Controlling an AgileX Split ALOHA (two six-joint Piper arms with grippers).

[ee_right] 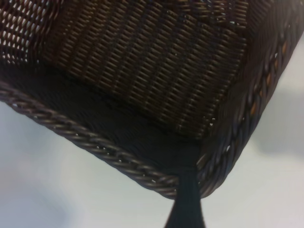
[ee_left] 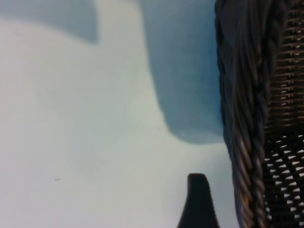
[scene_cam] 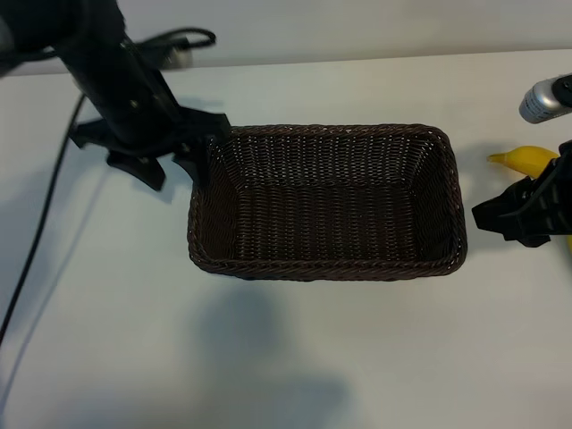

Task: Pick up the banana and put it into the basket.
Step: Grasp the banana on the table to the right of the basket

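White table (scene_cam: 295, 357) bears the basket (scene_cam: 326, 201); left gripper (scene_cam: 170, 156) and right gripper (scene_cam: 514, 214) spread wide.

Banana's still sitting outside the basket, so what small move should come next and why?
Probably the right gripper should shift toward the banana and come down over it. The banana lies on the table just right of the empty basket, partly behind that arm; the left gripper is open at the basket's far-left corner.
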